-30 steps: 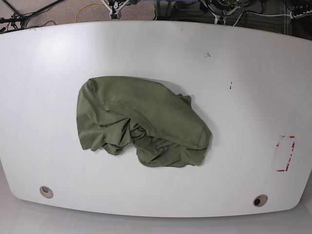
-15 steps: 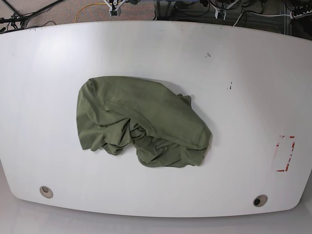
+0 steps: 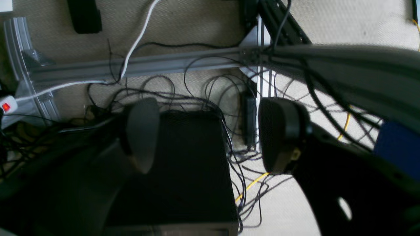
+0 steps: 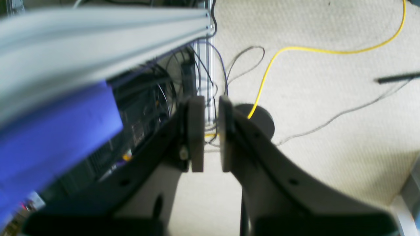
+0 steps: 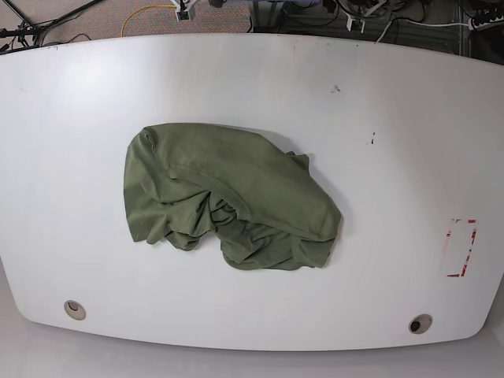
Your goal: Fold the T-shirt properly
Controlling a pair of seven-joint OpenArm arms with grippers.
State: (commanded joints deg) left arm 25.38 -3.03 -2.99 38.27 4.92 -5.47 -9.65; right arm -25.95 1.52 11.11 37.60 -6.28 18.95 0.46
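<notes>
An olive-green T-shirt [image 5: 228, 197] lies crumpled in a heap at the middle of the white table [image 5: 394, 118], a little left of centre. Neither gripper is over the table in the base view. In the left wrist view my left gripper [image 3: 206, 137] is open and empty, with its dark fingers [image 3: 141, 134] wide apart above floor cables. In the right wrist view my right gripper [image 4: 211, 131] is empty, its fingers [image 4: 196, 131] drawn together with only a narrow slit between them, above the carpet. Both wrist cameras face the floor behind the table, and neither shows the shirt.
A red tape mark [image 5: 461, 248] sits near the table's right edge. Two round holes [image 5: 75, 309] [image 5: 420, 324] are at the front corners. Cables, aluminium framing [image 3: 131, 67] and a yellow cord [image 4: 295, 50] lie on the carpet beyond the far edge.
The shirt has not moved. The bits of arm hardware at the top edge of the base view have drawn further out of the frame.
</notes>
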